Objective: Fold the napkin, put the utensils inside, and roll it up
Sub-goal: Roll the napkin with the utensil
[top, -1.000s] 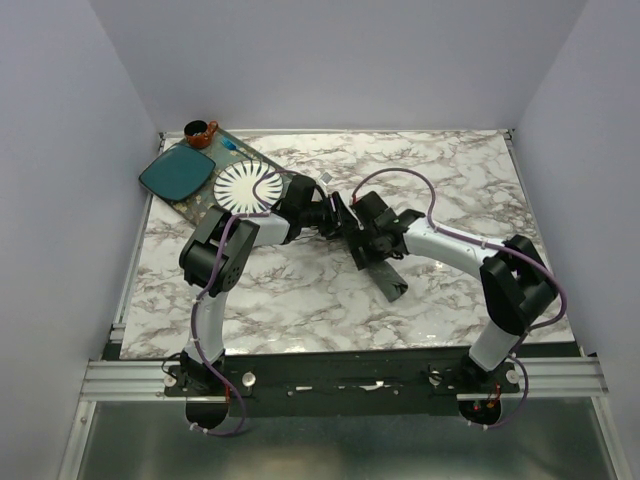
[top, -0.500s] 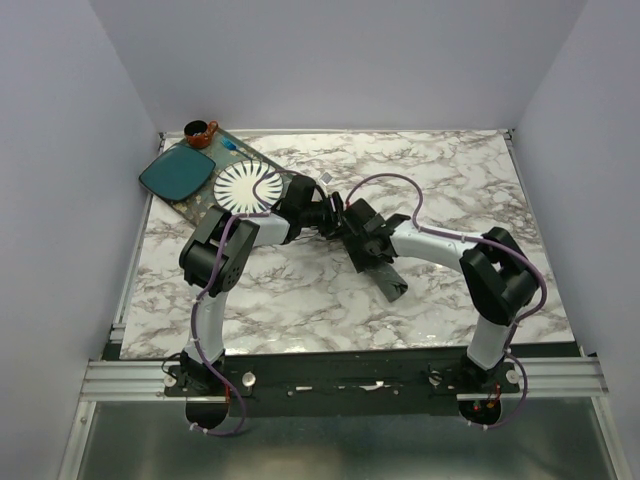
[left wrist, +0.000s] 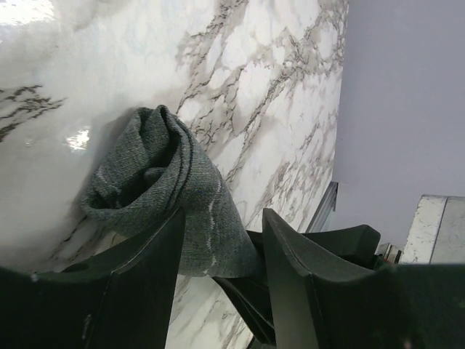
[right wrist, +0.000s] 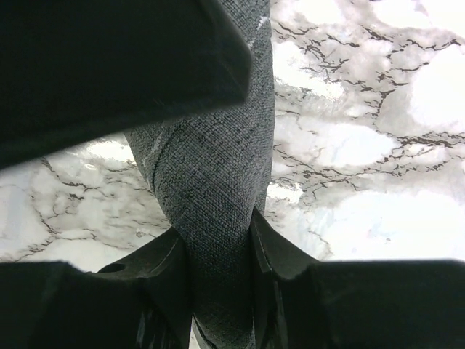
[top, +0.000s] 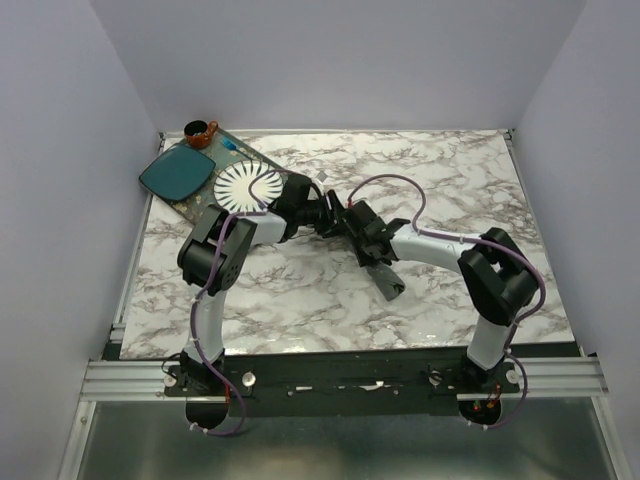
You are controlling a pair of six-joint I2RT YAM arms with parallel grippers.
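With only the right one gripping the napkin [left wrist: 152, 174], left gripper [left wrist: 221, 218] and right gripper [right wrist: 218, 240] sit well inside the table [top: 450, 180] edges.

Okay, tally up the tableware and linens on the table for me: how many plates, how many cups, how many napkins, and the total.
Plates: 2, the teal square plate and the white ribbed plate
Cups: 1, the brown cup
Napkins: 1, the dark grey napkin, rolled up
Total: 4
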